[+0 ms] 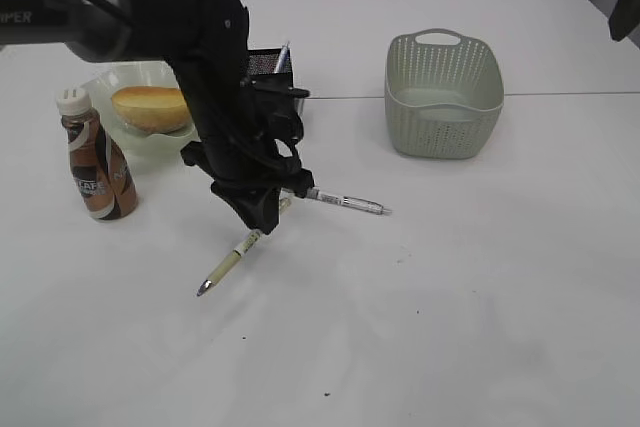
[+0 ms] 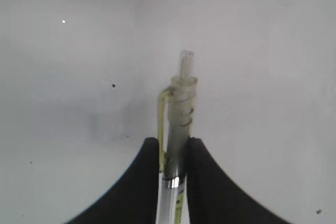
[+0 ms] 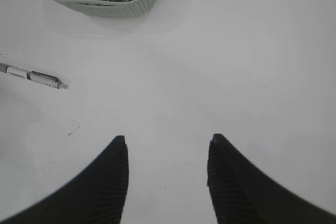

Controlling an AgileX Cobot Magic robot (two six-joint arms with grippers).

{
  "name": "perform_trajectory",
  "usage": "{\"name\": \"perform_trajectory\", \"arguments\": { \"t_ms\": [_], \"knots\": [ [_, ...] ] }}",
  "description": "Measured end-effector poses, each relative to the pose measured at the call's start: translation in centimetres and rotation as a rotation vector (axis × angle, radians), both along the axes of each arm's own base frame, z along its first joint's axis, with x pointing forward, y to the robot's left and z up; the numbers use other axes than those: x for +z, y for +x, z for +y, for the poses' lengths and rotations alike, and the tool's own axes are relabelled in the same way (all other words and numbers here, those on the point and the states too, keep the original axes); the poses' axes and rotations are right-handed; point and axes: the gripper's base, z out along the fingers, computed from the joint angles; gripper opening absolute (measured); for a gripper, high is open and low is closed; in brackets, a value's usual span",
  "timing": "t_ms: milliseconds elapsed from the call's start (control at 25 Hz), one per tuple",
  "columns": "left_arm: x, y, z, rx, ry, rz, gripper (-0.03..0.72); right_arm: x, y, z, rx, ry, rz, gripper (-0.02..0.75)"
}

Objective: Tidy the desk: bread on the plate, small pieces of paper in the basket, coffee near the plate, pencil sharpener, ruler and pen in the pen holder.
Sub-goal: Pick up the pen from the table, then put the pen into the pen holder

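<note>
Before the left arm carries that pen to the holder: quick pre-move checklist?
1. Grip: left gripper closed on the yellow-green pen, near its clip end. Ok.
2. Pen off the desk: tip low, maybe touching. Cannot tell.
3. Pen holder upright, already holding an item; free room inside hidden. Cannot tell.
4. Grey pen lies close beside the left gripper; contact risk on lifting. Not ok.
5. Right gripper open, empty, clear of the path. Ok.
6. Bread on plate, coffee beside it. Ok.
</note>
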Motion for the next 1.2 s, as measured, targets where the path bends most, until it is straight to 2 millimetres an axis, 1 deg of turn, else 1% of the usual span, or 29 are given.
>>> {"name": "perform_trajectory", "arguments": {
  "t_ms": [200, 400, 600, 680, 920, 1080, 1200],
  "knots": [
    [2.5, -0.3, 0.2, 0.015, -0.063, -0.118, 0.09, 0.0, 0.0, 0.0, 0.0, 0.0, 0.0, 0.365],
    [4.2, -1.0, 1.1, 0.035, -0.136, -0.308, 0.09, 0.0, 0.0, 0.0, 0.0, 0.002, 0.0, 0.365],
    [5.1, -2.1, 2.2, 0.05, -0.214, -0.515, 0.09, 0.0, 0.0, 0.0, 0.0, 0.002, 0.0, 0.365],
    [5.8, -2.4, 2.5, 0.053, -0.246, -0.591, 0.09, 0.0, 0.0, 0.0, 0.0, 0.002, 0.0, 0.365],
    [8.8, -1.5, 2.4, 0.051, -0.353, -0.841, 0.09, 0.0, 0.0, 0.0, 0.0, 0.0, 0.0, 0.365],
    [9.9, -0.7, 2.9, 0.077, -0.402, -0.953, 0.09, 0.0, 0.0, 0.0, 0.0, 0.0, 0.0, 0.365],
    [10.6, 0.2, 3.8, 0.109, -0.431, -1.038, 0.09, 0.0, 0.0, 0.0, 0.0, 0.0, 0.0, 0.365]
  ]
}}
